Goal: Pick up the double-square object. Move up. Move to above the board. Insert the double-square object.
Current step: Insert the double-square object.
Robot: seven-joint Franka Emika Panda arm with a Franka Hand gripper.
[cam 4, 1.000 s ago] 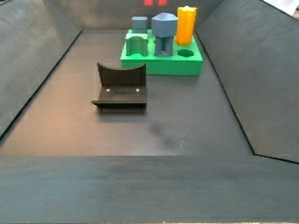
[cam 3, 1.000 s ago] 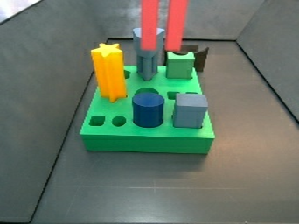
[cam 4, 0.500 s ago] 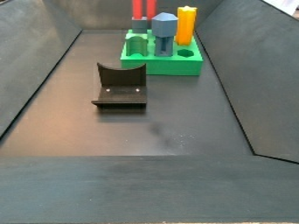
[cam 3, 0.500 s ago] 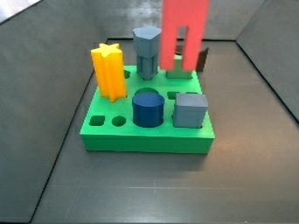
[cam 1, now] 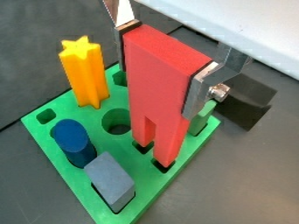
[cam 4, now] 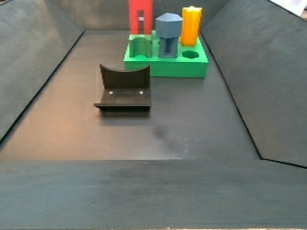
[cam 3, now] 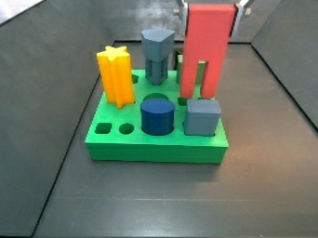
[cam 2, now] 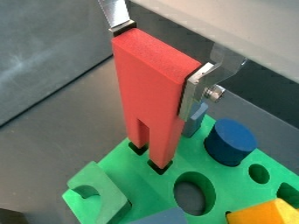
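My gripper (cam 1: pixel 163 48) is shut on the top of the double-square object (cam 1: pixel 158 92), a tall red block held upright, also seen in a wrist view (cam 2: pixel 152 96). One silver finger (cam 1: pixel 205 83) presses each narrow side. In both side views the red block (cam 3: pixel 205 51) (cam 4: pixel 142 16) stands over the board (cam 3: pixel 159 139), a thick green slab. Its two legs reach down to the board's top, and their tips seem just inside dark square holes. The gripper (cam 3: pixel 211 6) is mostly cut off at the frame's edge.
On the board stand a yellow star column (cam 3: pixel 115 74), a grey-blue hexagonal column (cam 3: pixel 156 51), a dark blue cylinder (cam 3: pixel 156 116), a grey-blue cube (cam 3: pixel 203 116) and a green arch piece (cam 4: pixel 142 47). A round hole (cam 1: pixel 117 122) is open. The fixture (cam 4: pixel 122 88) stands beside the board.
The red block has come down with the gripper, from high above the board until its legs are at the board's top. It also shifted toward the cube's side.
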